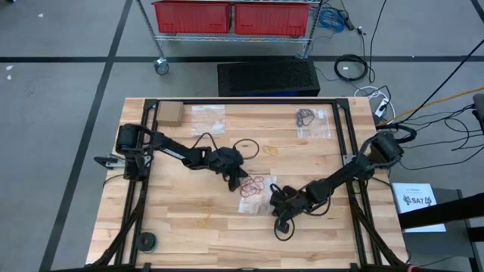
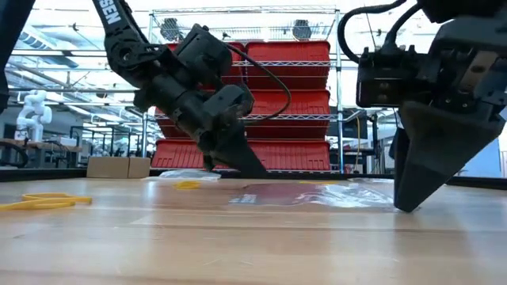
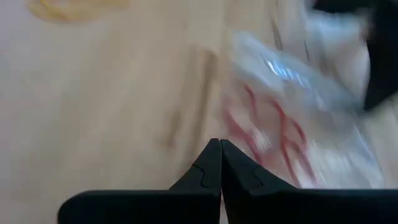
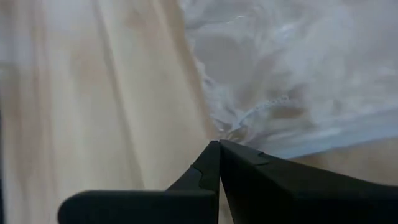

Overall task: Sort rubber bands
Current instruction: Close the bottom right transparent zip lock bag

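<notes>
- High view: left gripper is moving mid-surface, tip just beside the red rubber bands lying in a clear bag; fingers pressed together, nothing visibly held.
- Right gripper is moving at the right edge of that same bag, fingers closed; cannot tell from above whether it pinches the plastic.
- Dark rubber bands lie in a second bag at far right; a third clear bag at far centre; yellow rubber bands loose between them; more yellow ones near front left.
- Cardboard box at the far left corner of the wooden surface.
- Low view: both gripper tips are down at the surface, the red-band bag between them; yellow bands at left.
- Left wrist view: closed fingers point at red bands under plastic.
- Right wrist view: closed fingers touch the crinkled bag's edge.
</notes>
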Available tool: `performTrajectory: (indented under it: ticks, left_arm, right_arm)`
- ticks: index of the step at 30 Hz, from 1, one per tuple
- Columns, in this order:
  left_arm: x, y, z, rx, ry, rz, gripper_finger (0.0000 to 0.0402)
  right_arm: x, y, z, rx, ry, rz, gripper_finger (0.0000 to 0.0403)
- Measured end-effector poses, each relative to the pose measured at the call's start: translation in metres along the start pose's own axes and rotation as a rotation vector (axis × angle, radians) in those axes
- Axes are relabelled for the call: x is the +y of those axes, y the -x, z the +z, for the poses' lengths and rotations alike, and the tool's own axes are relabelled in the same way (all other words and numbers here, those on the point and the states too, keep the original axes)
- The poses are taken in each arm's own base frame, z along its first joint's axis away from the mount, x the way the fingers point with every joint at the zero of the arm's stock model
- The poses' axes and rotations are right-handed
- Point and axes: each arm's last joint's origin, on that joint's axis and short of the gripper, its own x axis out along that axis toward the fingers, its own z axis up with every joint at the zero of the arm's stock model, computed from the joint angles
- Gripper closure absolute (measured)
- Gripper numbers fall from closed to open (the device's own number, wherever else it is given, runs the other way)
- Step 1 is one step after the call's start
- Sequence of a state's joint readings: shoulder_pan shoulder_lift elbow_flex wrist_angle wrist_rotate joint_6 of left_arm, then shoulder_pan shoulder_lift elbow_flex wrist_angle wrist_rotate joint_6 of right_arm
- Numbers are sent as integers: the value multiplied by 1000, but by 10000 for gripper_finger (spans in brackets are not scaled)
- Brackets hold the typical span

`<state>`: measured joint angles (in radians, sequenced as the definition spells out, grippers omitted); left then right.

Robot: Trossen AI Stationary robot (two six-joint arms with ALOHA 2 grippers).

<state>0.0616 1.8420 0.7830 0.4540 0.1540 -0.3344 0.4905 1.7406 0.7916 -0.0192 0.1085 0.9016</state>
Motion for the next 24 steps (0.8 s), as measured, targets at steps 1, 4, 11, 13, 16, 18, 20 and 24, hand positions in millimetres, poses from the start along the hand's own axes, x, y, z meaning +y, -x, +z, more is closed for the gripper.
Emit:
performTrajectory:
  ticks: [1, 4, 11, 13, 16, 18, 20, 24]
  left_arm:
    - [-3, 0, -3, 24, -4, -5, 400]
    - [-11, -1, -10, 71, -20, -17, 400]
    - [-30, -3, -22, 127, -44, -62, 400]
    - [-38, -3, -24, 127, -40, -82, 400]
    - [-51, -3, -26, 105, -63, -127, 400]
    - [-59, -2, -23, 68, -78, -163, 400]
    - [-64, 3, -17, 30, -108, -174, 400]
    - [-56, 16, -1, -21, -145, -83, 400]
  right_arm:
    - [-2, 2, 1, 10, -2, -21, 403]
    - [-9, 12, 2, 27, -6, -83, 403]
    - [-27, 46, 8, 27, 17, -264, 403]
    - [-31, 58, 11, 8, 33, -292, 403]
    - [-35, 77, 18, -33, 46, -308, 403]
    - [-39, 87, 23, -61, 41, -316, 403]
    - [-43, 95, 29, -100, 21, -295, 403]
    - [-62, 91, 32, -145, -36, -296, 403]
